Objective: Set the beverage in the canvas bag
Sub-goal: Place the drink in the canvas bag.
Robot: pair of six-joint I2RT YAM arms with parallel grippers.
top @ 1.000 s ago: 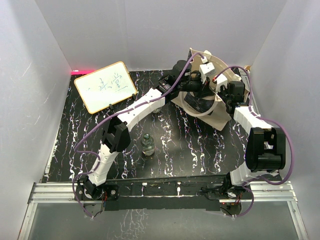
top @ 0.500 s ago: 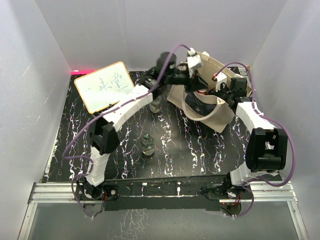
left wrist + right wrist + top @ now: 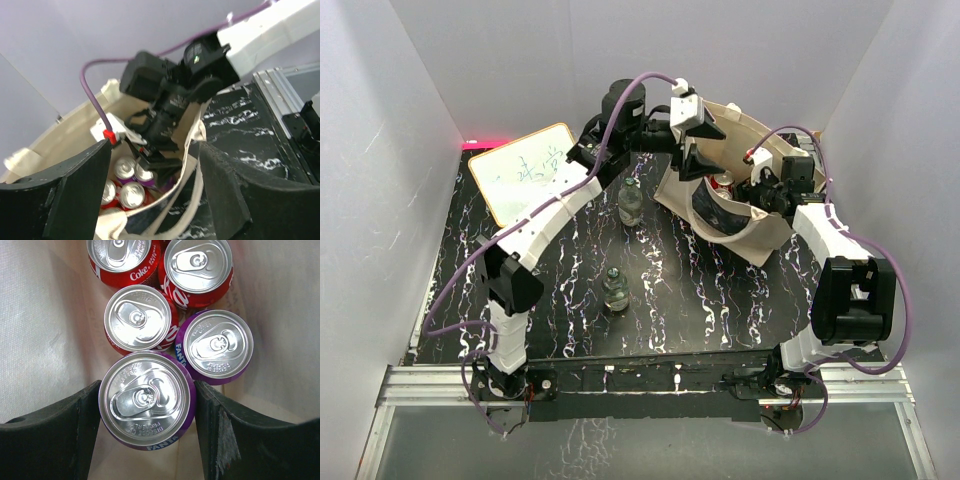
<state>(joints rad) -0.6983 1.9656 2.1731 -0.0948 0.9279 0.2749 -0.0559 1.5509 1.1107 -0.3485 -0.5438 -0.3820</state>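
Observation:
The beige canvas bag [image 3: 760, 235] stands at the table's far right, its mouth open. In the right wrist view my right gripper [image 3: 146, 405] is down inside it, shut on a purple Fanta can [image 3: 146, 399] whose sides touch both fingers. Another purple can [image 3: 217, 346] and three red Coke cans [image 3: 140, 319] stand just beyond it on the bag's floor. My left gripper [image 3: 692, 150] hangs above the bag's left rim with its jaws open and holds nothing. The left wrist view looks down past its fingers [image 3: 75, 195] at the bag's strap [image 3: 192, 175], the cans [image 3: 131, 192] and the right gripper [image 3: 160, 150].
Two clear plastic bottles stand on the black marbled table, one [image 3: 631, 203] left of the bag and one [image 3: 615, 290] nearer the middle. A whiteboard [image 3: 530, 172] lies at the far left. White walls close in on three sides.
My left gripper has opened, let go of the bag's rim, and lifted up and leftward. The bag's mouth has settled. The right gripper stays in the bag on the purple can.

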